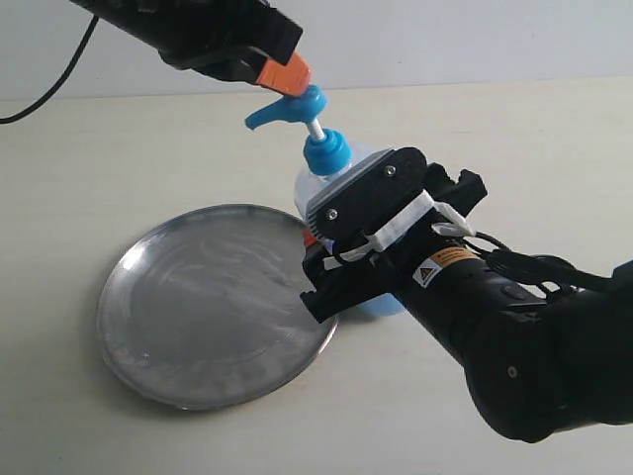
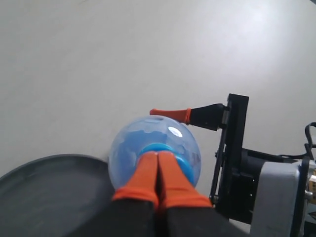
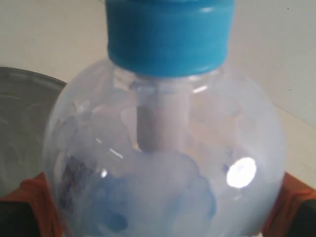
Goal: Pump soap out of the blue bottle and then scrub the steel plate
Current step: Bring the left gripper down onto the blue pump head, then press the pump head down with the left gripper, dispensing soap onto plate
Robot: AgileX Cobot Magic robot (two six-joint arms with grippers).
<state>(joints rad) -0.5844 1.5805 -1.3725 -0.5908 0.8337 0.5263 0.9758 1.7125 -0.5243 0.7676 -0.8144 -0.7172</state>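
Left end effector point(image 1: 289, 75) is pinched fully shut, its 2 orange fingertips point(image 2: 143, 177) pressed together with nothing between them, and it rests on top of the pump head point(image 1: 297, 107) of the blue bottle point(image 1: 315, 183). Right end effector point(image 3: 163, 212) is spread wide around the bottle's round body, an orange pad against each flank: a bracing grip. The bottle is held tilted above the counter point(image 1: 119, 158) just beside the steel plate point(image 1: 198, 317), at its right-hand rim in the exterior view, spout turned toward the plate side.

The step in hand, as I judge it, is the pump stroke: the white stem shows at full height, so the head is not yet down. Press straight along the stem, since a slanted push could slip the narrow tips off the curved head or tip the bottle. Hold the right grip firm but not crushing (the wall looks like thin clear plastic). Whether the spout truly overhangs the plate cannot be told from these views. Check that first, or the soap point(image 3: 192, 192) may land on the counter.
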